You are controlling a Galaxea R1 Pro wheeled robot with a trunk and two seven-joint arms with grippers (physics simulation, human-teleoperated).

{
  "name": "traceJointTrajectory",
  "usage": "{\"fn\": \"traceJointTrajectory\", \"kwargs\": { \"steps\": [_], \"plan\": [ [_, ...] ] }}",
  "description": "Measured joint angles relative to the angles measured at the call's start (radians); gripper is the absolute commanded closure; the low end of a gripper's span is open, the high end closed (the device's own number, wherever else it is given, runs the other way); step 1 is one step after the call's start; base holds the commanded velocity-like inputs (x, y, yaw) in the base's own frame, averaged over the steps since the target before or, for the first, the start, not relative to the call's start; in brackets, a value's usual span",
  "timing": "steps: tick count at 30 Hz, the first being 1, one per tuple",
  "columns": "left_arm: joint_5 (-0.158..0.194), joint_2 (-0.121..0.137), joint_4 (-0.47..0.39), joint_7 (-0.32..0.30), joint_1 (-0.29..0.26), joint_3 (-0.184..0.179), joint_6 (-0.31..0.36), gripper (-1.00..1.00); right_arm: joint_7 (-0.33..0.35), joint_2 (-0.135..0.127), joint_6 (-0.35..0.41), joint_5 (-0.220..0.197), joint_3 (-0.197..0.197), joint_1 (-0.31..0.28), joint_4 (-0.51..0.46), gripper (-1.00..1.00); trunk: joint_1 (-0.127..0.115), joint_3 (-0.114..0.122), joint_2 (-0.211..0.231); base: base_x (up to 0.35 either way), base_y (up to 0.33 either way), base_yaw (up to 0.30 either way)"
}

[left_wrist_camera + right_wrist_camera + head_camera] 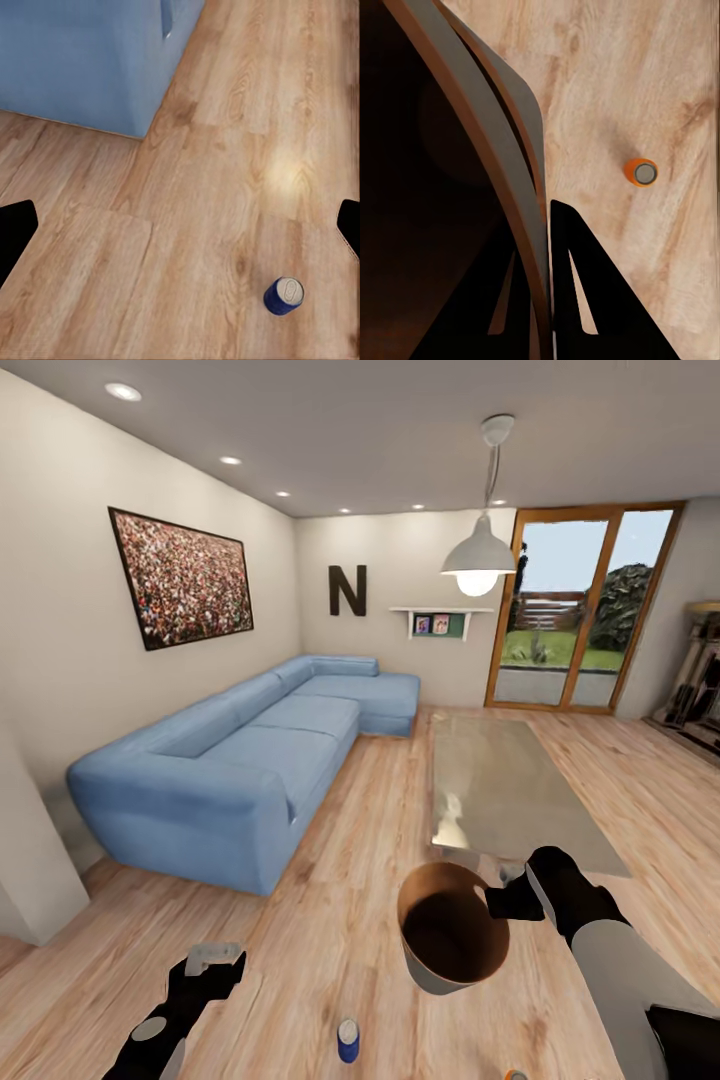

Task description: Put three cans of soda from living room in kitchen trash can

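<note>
While the right gripper (512,901) pinches the trash can (440,960) rim at lower centre, the bin looks empty; an orange soda can (641,172) lies on the floor; left gripper (213,960) spread, empty.

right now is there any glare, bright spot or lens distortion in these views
Head view: wide-angle bending of the walls, the pendant lamp glowing, and pale reflections on the glass table. Left wrist view: a soft bright patch on the wood floor above the blue can. Right wrist view: the trash can interior is nearly black.
</note>
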Motion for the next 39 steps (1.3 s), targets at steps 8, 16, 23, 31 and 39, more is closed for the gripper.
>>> {"fn": "traceJointTrajectory", "kwargs": {
  "steps": [8,16,23,31,39],
  "plan": [
    [0.000,0.001,-0.006,-0.001,0.000,0.001,-0.002,-1.00,0.000,0.001,-0.001,0.007,0.000,0.000,0.000,1.00,0.000,0.004,0.000,0.109,0.020,-0.223],
    [-0.002,0.001,-0.003,0.000,0.001,-0.002,0.000,-1.00,0.000,0.002,0.000,0.001,0.000,0.000,0.000,1.00,0.000,0.007,0.000,0.045,0.237,-0.181],
    [-0.010,0.000,0.001,0.005,0.000,-0.006,0.010,-1.00,0.000,0.001,0.000,-0.001,0.000,0.000,0.000,1.00,0.000,0.009,0.000,0.134,0.110,-0.178],
    [-0.014,0.000,0.002,0.007,0.000,-0.012,0.012,-1.00,0.000,0.002,0.000,-0.003,0.000,0.000,0.000,1.00,0.000,0.009,0.000,0.242,-0.091,-0.173],
    [-0.014,0.000,0.005,0.005,0.000,-0.033,0.013,-1.00,0.000,0.000,0.000,0.001,0.000,0.000,0.000,1.00,0.000,0.009,0.000,0.213,-0.215,-0.158]
  ]
}}
